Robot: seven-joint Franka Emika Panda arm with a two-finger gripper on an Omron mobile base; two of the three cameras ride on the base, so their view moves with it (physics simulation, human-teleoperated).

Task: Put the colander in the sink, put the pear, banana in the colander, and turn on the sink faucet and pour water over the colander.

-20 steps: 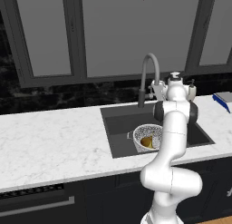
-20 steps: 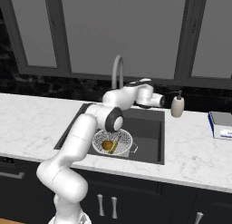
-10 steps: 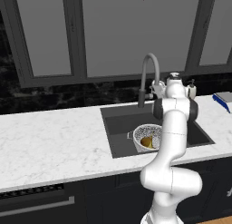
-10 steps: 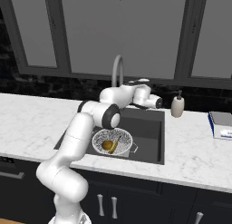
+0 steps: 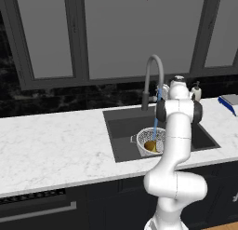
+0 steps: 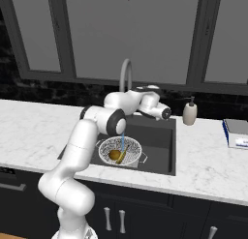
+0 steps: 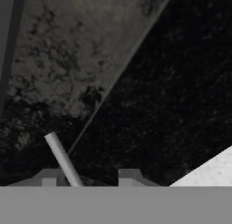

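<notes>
Gripper (image 6: 167,113) at the sink faucet (image 5: 155,71), its thin lever (image 7: 61,157) beside one fingertip (image 7: 47,175), grip impossible to tell; water (image 6: 122,142) falling into the colander (image 6: 131,147) with pear (image 6: 114,155), low in the sink (image 6: 157,136) beneath the fingers; best holding the lever steady, nudging gently.

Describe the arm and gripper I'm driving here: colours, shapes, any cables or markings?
The arm is glossy white, made of rounded tubular links with dark grey bands and caps at the joints. No cables or markings are visible. The gripper is a white block with dark ends; the hand view shows two small grey finger tips.
</notes>
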